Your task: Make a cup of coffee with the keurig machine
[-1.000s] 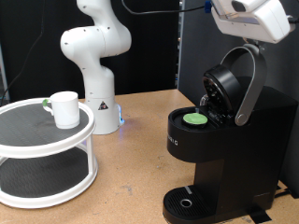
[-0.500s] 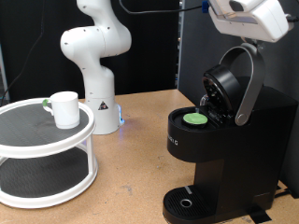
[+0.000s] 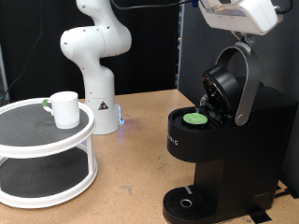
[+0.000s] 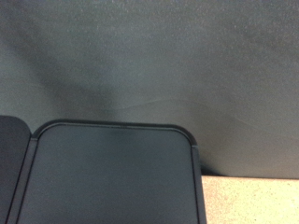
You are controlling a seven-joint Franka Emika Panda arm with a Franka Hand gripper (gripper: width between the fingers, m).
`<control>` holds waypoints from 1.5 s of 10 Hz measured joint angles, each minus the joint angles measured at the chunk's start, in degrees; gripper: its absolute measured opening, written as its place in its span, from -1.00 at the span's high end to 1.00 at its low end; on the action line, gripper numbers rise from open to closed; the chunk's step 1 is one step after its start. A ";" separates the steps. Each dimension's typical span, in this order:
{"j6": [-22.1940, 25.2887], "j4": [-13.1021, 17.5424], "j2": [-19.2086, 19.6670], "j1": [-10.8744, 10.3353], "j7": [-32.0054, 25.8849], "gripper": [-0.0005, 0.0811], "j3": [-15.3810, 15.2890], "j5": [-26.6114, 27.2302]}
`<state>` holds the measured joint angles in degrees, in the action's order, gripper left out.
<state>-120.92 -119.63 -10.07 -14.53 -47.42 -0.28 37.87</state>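
We see the white body of the gripper (image 3: 241,13), cut off at the exterior view's top right above the coffee machine (image 3: 220,140); its fingers show just below it, but we cannot tell whether they are spread or pressed together. The wrist view shows a dark surface, a rounded black part and a strip of tan table, with no fingers. The machine stands upright, lid (image 3: 229,84) tilted open towards the exterior view's left, a green-topped pod (image 3: 196,119) seated inside. The cup (image 3: 64,108) stands upright on the white two-tier stand (image 3: 47,149) at the left, well apart.
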 joint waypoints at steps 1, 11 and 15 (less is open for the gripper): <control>0.57 0.02 -0.17 0.24 0.00 0.97 0.24 -0.30; 5.14 0.82 -0.78 4.10 2.90 0.97 1.41 -10.36; 5.70 -0.71 -0.81 5.92 1.03 0.97 3.02 -12.07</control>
<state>-115.22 -120.34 -10.88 -8.62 -46.39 2.74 25.80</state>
